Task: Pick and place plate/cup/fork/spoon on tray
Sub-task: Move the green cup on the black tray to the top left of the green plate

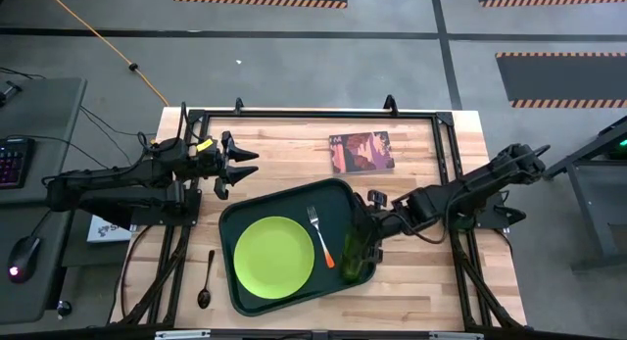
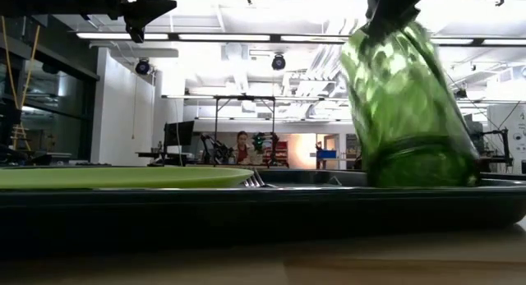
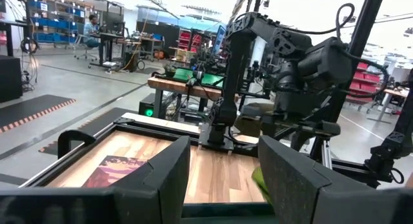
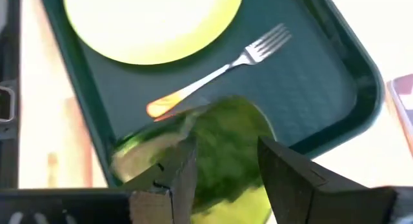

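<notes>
The right gripper [image 1: 364,244] pinches the light, slick, rigid cup [image 1: 359,250] by its upper wall, tilted over the tray [image 1: 338,198], lower right; left gripper [image 1: 238,162] is spread.

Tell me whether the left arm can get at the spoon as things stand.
Probably yes. The spoon lies alone on bare wood beside the tray, on the left arm's side. The left gripper is open and empty; the right gripper holds the cup elsewhere.

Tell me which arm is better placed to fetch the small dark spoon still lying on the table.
Left. The small dark metal spoon lies on the left gripper's side, and the right gripper is shut on the translucent green cup.
</notes>
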Robot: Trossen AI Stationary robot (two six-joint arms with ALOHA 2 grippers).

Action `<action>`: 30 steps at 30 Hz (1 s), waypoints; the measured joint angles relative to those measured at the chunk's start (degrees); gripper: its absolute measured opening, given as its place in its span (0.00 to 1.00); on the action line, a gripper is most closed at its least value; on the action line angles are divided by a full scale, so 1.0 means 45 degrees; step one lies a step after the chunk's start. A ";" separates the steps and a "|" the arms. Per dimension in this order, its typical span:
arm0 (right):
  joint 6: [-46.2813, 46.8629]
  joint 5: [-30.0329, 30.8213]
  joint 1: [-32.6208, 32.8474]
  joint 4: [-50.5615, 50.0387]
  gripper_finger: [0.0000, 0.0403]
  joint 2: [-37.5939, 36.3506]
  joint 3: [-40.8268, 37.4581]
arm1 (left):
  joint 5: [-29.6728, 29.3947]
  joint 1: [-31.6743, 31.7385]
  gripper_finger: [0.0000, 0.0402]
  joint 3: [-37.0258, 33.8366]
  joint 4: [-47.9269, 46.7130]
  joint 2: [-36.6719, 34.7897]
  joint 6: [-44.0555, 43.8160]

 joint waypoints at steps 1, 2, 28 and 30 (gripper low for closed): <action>0.0014 0.0005 0.0076 0.0000 0.38 0.0000 0.0047 | 0.0000 0.0001 0.43 0.0000 0.0007 0.0000 0.0000; 0.0014 -0.0004 0.0142 0.0013 0.38 0.0000 0.0083 | 0.0000 0.0005 0.43 0.0000 0.0007 0.0000 0.0000; 0.0019 -0.0035 0.0618 0.1189 0.38 0.0753 0.0092 | 0.0010 0.0000 0.43 0.0000 0.0012 0.0000 -0.0019; 0.0019 -0.0034 0.0704 0.1299 0.38 0.0753 0.0092 | 0.0010 0.0000 0.43 0.0000 0.0012 0.0000 -0.0015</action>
